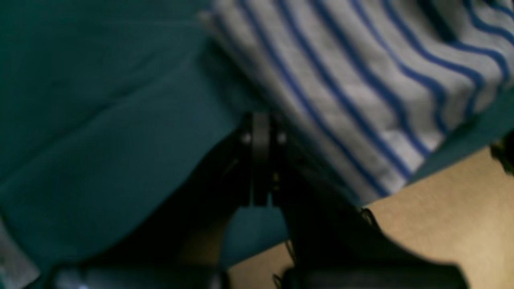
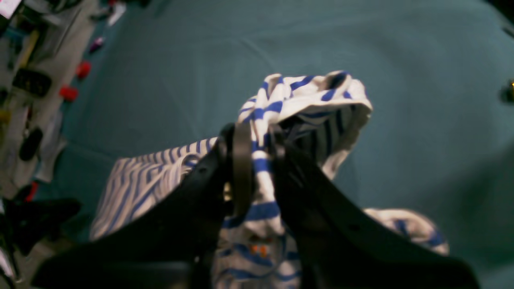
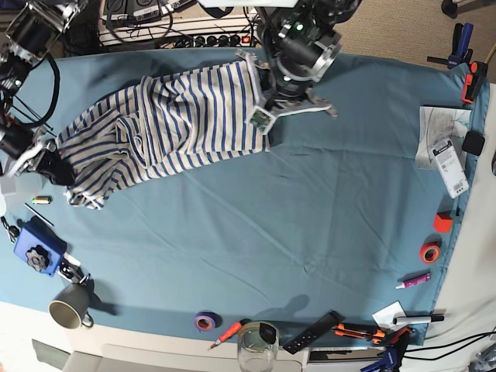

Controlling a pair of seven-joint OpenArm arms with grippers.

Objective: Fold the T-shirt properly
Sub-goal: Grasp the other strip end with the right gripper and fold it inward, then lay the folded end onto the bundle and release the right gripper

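R gripper (image 2: 257,160) clenched on shirt (image 3: 178,124) bunch at desk (image 3: 325,217) 9 o'clock edge, L gripper (image 1: 261,160) shut empty by hem at 12; risk: thin pinch slips, fabric drags skewed.

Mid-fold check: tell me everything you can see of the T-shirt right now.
The T-shirt is soft cream fabric with thin blue stripes, lying rumpled and half spread on the teal table cloth near its far edge. One bunched end is pinched between the right gripper fingers and lifted well up. The opposite edge lies at the left gripper, shut, beside the cloth's edge; whether it grips fabric is unclear.
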